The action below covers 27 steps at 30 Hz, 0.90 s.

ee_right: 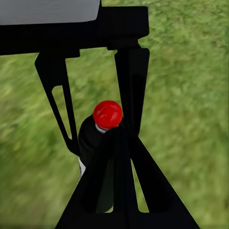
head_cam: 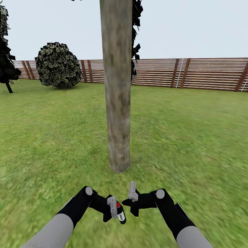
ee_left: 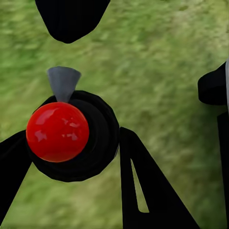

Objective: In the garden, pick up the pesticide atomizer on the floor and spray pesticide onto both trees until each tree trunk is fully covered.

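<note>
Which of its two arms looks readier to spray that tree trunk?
Probably the left. Its gripper already holds the sprayer, well short of the trunk. The right gripper carries nothing.

the way straight ahead is blocked by the tree trunk [head_cam: 117, 86]; open lawn [head_cam: 193, 137] is left free on its left and right, up to the far fence [head_cam: 193, 74].

Both arms low and angled inward, left gripper [head_cam: 115, 210] fingers clamped, right gripper [head_cam: 131, 199] beside it
</note>
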{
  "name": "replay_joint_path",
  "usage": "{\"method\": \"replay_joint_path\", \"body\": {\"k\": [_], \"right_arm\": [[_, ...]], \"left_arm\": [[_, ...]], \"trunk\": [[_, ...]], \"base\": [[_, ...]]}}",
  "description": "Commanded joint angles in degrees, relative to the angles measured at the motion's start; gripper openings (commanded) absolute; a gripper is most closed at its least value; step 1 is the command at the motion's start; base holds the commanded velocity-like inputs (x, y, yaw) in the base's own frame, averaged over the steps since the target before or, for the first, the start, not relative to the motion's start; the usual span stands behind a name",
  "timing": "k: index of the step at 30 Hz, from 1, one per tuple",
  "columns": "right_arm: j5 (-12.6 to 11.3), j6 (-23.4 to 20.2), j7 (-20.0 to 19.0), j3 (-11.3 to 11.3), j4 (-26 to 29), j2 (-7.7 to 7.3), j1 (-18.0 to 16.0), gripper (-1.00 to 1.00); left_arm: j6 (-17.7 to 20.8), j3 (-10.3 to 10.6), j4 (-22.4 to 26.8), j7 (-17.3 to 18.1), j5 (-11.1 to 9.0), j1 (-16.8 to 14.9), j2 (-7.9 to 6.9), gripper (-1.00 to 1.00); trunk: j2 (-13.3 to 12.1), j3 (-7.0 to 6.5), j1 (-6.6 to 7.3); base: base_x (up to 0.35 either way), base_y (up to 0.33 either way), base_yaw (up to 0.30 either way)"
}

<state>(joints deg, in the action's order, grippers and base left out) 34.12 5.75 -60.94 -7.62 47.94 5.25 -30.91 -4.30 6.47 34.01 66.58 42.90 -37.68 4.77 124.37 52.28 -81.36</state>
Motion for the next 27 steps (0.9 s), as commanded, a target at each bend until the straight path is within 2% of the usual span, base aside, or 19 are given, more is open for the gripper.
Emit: {"method": "replay_joint_path", "body": {"k": [1,27], "right_arm": [[0.59,0.58,-0.06,0.06,0.07,0.02,-0.02,-1.0],[0.59,0.58,-0.06,0.06,0.05,0.02,-0.02,-1.0]], "left_arm": [[-0.44,-0.05,0.08,0.13,0.36,0.01,0.01,-1.0],[-0.36,-0.14,0.09,0.07,0.01,-0.02,0.52,-1.0]], "trunk": [[0.02,0.05,0.01],[0.02,0.05,0.01]], "base": [[0.0,0.0,0.0],[0.0,0.0,0.0]]}}
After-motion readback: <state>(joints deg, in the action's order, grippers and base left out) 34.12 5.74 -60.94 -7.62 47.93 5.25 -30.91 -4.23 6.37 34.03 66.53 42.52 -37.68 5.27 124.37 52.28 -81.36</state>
